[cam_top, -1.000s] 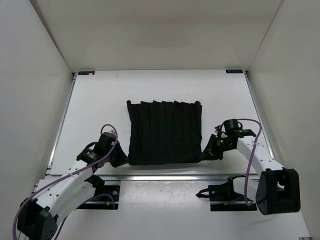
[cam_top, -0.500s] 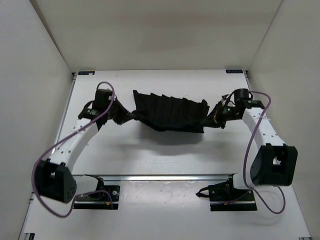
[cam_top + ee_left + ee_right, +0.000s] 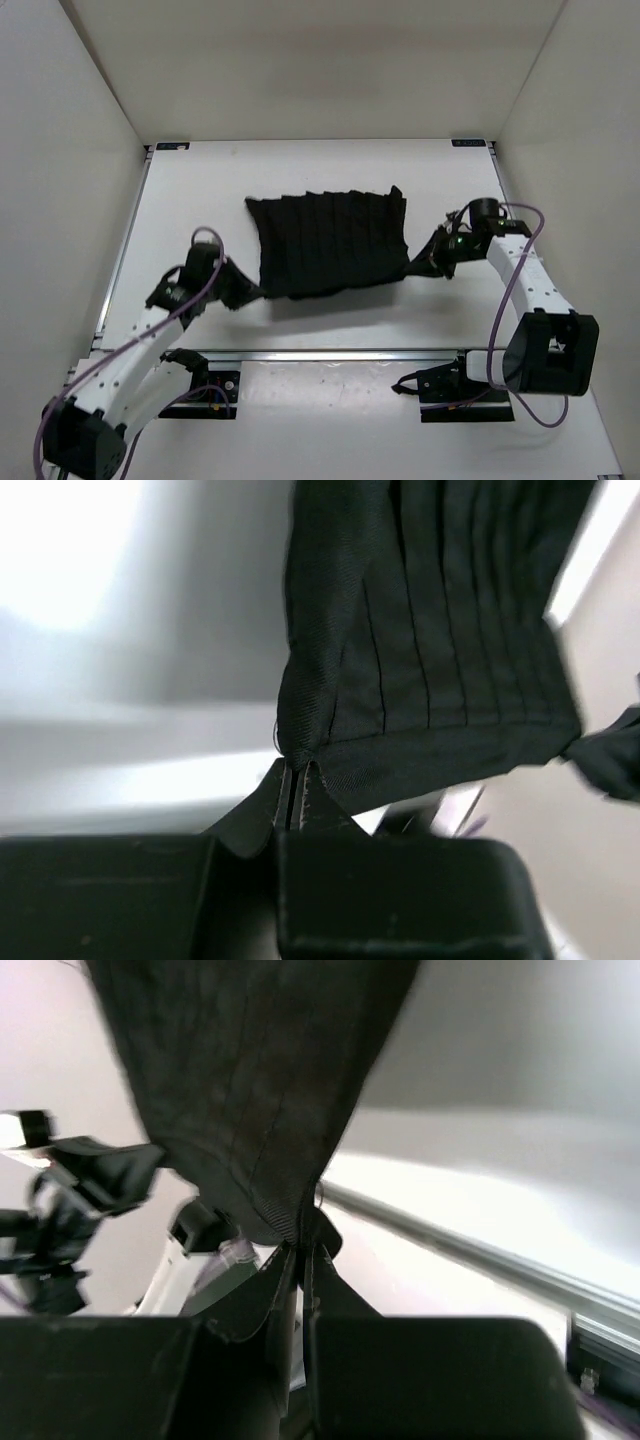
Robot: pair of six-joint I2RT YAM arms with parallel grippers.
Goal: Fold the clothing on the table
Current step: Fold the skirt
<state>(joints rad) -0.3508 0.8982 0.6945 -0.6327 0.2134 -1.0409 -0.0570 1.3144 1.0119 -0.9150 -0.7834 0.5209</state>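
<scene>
So the clothing [image 3: 330, 243] spreads for folding, my left gripper [image 3: 260, 292] and right gripper [image 3: 412, 270] pinch its seven- and four-o'clock corners.

The clothing [image 3: 330, 245] spread over the middle of the table [image 3: 200, 190]. The left gripper [image 3: 255, 293] met its near left corner, toward the table's near edge; the right gripper [image 3: 415, 268] met its near right corner.

The left gripper [image 3: 256, 293] and right gripper [image 3: 414, 271] have swung back nearer, stretching the bunched clothing [image 3: 330, 242] out flat again.
</scene>
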